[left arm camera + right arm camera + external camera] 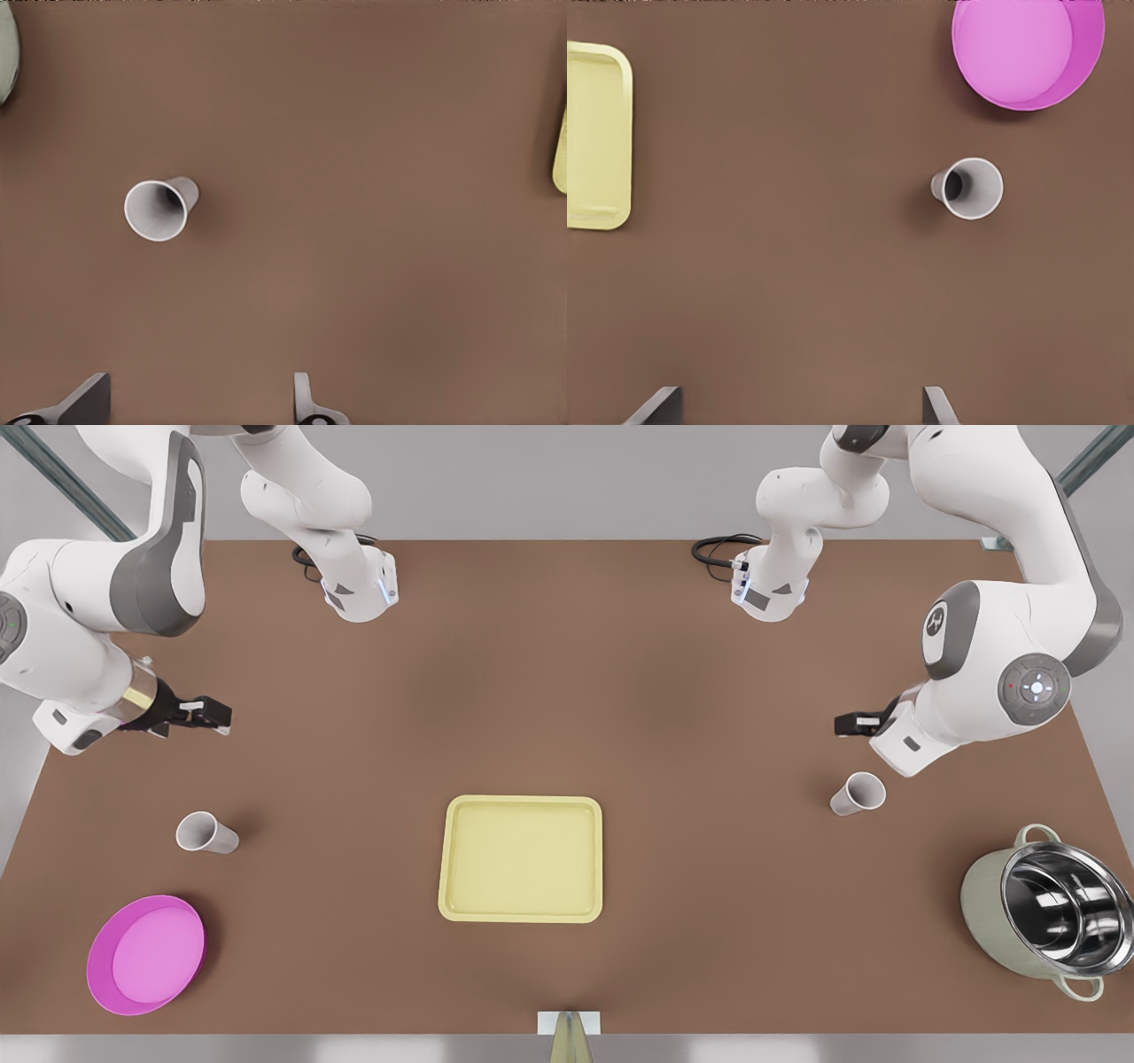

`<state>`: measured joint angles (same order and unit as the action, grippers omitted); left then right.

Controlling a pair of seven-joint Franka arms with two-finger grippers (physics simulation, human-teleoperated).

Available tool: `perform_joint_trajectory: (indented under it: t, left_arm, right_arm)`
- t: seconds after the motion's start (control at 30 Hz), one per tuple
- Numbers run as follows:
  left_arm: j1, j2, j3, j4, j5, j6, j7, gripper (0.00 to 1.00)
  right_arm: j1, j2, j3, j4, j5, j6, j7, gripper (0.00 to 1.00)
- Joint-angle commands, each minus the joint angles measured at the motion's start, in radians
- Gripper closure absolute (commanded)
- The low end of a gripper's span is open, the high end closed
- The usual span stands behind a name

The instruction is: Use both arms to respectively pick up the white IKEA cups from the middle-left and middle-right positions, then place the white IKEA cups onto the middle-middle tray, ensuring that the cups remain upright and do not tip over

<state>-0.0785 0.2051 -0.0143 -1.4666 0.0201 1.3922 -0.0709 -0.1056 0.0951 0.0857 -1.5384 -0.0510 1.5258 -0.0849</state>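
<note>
Looking first at the cups, we counted two of them, both small, plain white, tapered and handleless, with darker insides, each standing mouth-up on the matte brown table (567, 691).

One cup (858, 794) stood in the right middle of the front view, just below and slightly right of the left gripper (850, 724). The gripper was near the cup but clear of it. In the left wrist view this cup (159, 208) lay ahead of the left gripper (201, 379), whose two dark fingers (89, 403) were spread wide with bare table between them.

The other cup (206, 833) stood in the left middle of the front view, below the right gripper (208, 713) and apart from it. In the right wrist view it (970, 188) sat ahead of the right gripper (801, 391), whose fingers (939, 407) were likewise parted and held nothing.

A single flat, pale-yellow tray (521, 801), rectangular with rounded corners and a low rim, lay at centre between the cups, well apart from both. We saw one smooth round magenta dish (146, 955) at lower left near the second cup, and one pale-green pot (983, 903) with handles and a shiny steel lining at lower right.

Two glossy white arms with grey joint covers reached in from the upper corners.
</note>
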Motion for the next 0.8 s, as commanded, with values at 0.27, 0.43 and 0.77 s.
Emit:
perform_joint_trajectory:
  t: [0.27, 0.43, 0.77]
  left_arm:
    - [0.095, 0.102, 0.132, -0.310, -0.003, 0.524, 0.109, 0.00]
    - [0.141, 0.148, 0.132, -0.388, -0.003, 0.691, 0.109, 0.00]
    - [0.190, 0.232, 0.132, -0.492, -0.003, 0.789, 0.108, 0.01]
  right_arm:
    - [-0.167, 0.400, -0.024, 0.179, -0.004, 0.139, -0.108, 0.00]
    - [-0.236, 0.560, -0.026, 0.257, 0.002, 0.287, -0.116, 0.00]
    - [-0.289, 0.617, -0.032, 0.093, -0.033, 0.634, -0.197, 0.00]
